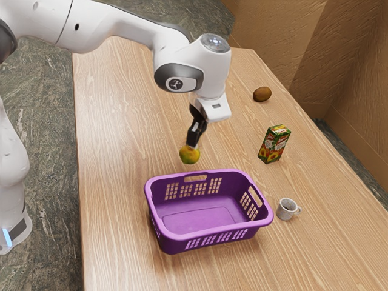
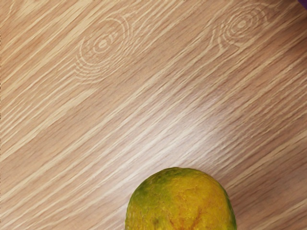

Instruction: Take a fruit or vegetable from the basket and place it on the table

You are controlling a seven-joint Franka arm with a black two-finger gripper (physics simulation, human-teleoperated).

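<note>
Exterior view: fruit outside basket

The arm is wearing smooth, rounded white shells, with dark grey bands ringing its joints. A pale badge is bearing a black emblem, a blue strip is glowing low down, and the gripper is showing matte black.

Mottled green-and-yellow fruit

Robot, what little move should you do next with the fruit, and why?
Probably ease my pincer gently down until the fruit meets the table. It seems gripped, it's outside the basket, and bare wood lies around it.
</note>
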